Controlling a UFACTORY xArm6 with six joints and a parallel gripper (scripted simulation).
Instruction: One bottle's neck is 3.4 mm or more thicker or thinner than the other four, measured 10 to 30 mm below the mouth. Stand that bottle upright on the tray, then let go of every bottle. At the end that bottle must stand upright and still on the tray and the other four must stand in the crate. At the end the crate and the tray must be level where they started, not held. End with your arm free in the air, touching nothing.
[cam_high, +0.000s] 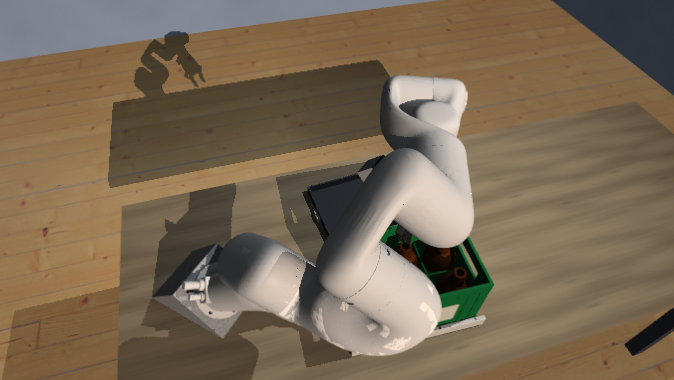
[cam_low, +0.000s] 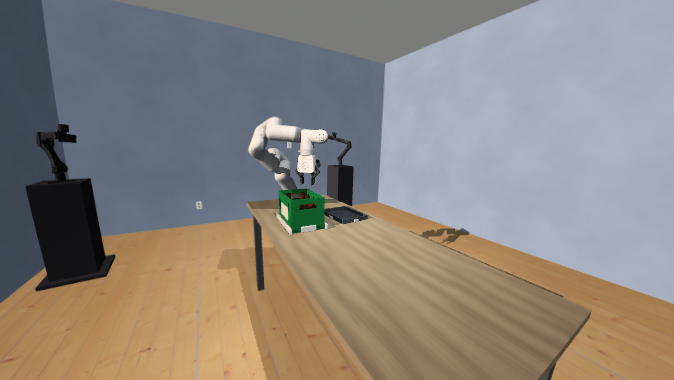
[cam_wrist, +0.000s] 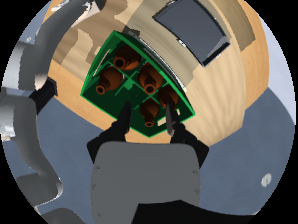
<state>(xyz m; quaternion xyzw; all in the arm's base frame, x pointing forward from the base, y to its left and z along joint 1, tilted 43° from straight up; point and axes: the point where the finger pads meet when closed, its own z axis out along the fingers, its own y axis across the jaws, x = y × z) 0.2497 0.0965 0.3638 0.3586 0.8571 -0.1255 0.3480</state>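
Note:
The green crate (cam_high: 472, 301) (cam_low: 309, 219) (cam_wrist: 112, 102) stands on the table with several brown bottles in its compartments. In the wrist view they include a back-left bottle (cam_wrist: 128, 58), a left bottle (cam_wrist: 111, 79), a middle bottle (cam_wrist: 150, 80), a right bottle (cam_wrist: 168, 96) and a near bottle (cam_wrist: 149, 109). The compartment at the near left holds no bottle. Neck differences are too small to tell. The dark tray (cam_high: 334, 204) (cam_low: 346, 214) (cam_wrist: 192, 30) lies beside the crate with no bottle on its visible surface. My gripper (cam_low: 307, 182) (cam_wrist: 149, 108) is open and empty above the crate.
Pale strips (cam_high: 462, 325) (cam_low: 309, 229) lie along the crate's foot. The arm hides part of the crate and tray in the top view. Two black pedestals (cam_low: 65, 230) (cam_low: 340, 184) with small dark arms stand away from the table (cam_low: 400, 280).

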